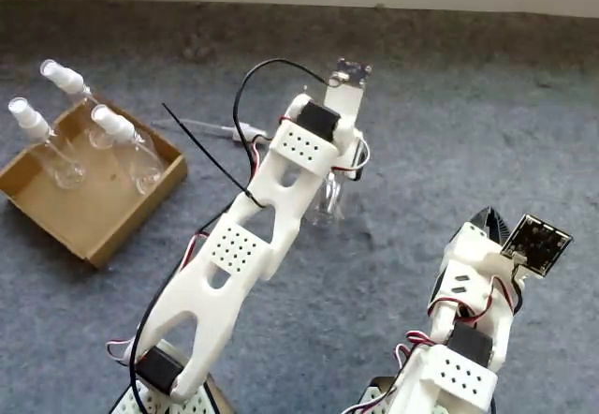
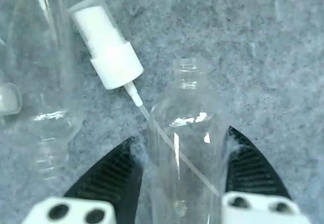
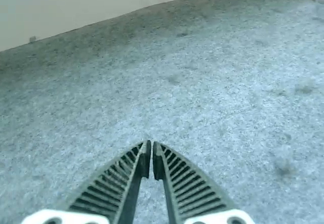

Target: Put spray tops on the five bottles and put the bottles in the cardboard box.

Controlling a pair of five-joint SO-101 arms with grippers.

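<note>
**A:** Straight to the bottle (image 2: 187,112): clear plastic, round shoulders, bare threaded neck with no top on it. It sits well apart from the box (image 1: 89,208), out on the carpet (image 1: 449,133) beyond the box's right side as the high view has it.

**B:** And the left gripper (image 2: 182,138) has it. The black ribbed fingers (image 2: 114,176) press in on both sides of the body, a narrow hold on the clear wall.

**A:** Just beside it is a spray top (image 2: 109,54), a white ridged collar under a clear cap. Its thin dip tube runs across the bottle, and I can't tell whether it goes in front or behind.

**B:** A second bottle (image 2: 43,82) is next to that one, the same clear plastic, its threaded neck pointing the opposite way.

**A:** Over to the box now. It's shallow brown cardboard with an open top, and three capped bottles (image 1: 122,147) stand inside toward its far side, white tops up.

**B:** Farthest from the box is the right gripper (image 3: 151,158). Its toothed fingers are drawn together to a thin slit with nothing between them, hanging over grey, nubbly carpet.
</note>
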